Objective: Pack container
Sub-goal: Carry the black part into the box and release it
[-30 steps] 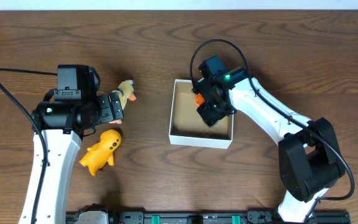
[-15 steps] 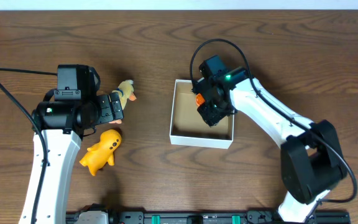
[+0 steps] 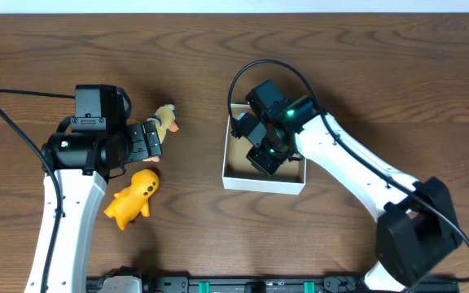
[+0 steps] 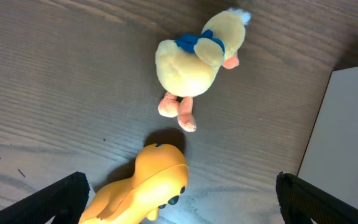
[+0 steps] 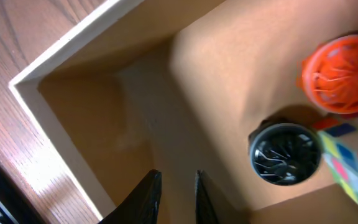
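We see the right gripper [image 5: 174, 194] hanging inside the box [image 3: 263, 185], its fingers drawn almost together with nothing between them and touching nothing. They point at bare brown floor near one corner. Off to their side, against a wall, lie an orange ball [image 5: 344, 73], a black disc [image 5: 284, 154] and part of a coloured cube [image 5: 348, 158], all close together.

The left gripper [image 3: 155, 143] is spread wide and empty above the table [image 3: 218, 57]. Its fingers [image 4: 64, 199] stand far apart at the bottom corners of the wrist view. Below it we find a plush duck [image 4: 194, 57] and, nearer, a yellow toy [image 4: 143, 191], just apart from each other. The box's white wall shows at the right edge of that view.

The box sits mid-table, to the right of both toys and well apart from them.

Against half a second ago, the right arm has swung its wrist leftward over the box, and the orange spot seen beside the gripper from overhead is now covered. The box, duck, yellow toy and left arm have not moved.
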Available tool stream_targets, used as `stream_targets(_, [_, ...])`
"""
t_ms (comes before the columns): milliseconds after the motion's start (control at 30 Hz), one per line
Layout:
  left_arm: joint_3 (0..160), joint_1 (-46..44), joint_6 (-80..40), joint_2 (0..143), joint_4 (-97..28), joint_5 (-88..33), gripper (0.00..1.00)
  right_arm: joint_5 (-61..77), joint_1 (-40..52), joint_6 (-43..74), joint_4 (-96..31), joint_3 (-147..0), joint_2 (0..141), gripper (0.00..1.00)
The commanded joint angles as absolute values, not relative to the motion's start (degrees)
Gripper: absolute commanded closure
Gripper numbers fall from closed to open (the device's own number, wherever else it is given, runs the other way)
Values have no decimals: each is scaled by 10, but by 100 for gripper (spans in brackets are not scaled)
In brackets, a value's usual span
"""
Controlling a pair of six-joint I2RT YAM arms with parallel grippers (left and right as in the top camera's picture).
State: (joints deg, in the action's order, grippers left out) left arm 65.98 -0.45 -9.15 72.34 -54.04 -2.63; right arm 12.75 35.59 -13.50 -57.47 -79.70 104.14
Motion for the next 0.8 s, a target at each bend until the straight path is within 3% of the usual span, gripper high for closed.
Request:
stream_targets(0, [669,-6,-86,726,-544,-26,2,135,360,-137,-576,-798,1077,78])
stream_targets(300, [669,-6,-86,726,-544,-26,2,131,359,-133,-574,-798,1130,77])
stream_targets(633, [669,-6,-86,726,-544,-26,2,-89,339,80,-562,-798,1136,76])
stream_targets(767, [669,-6,-86,726,-544,-26,2,-104,325,98,-554,-798,1136,76])
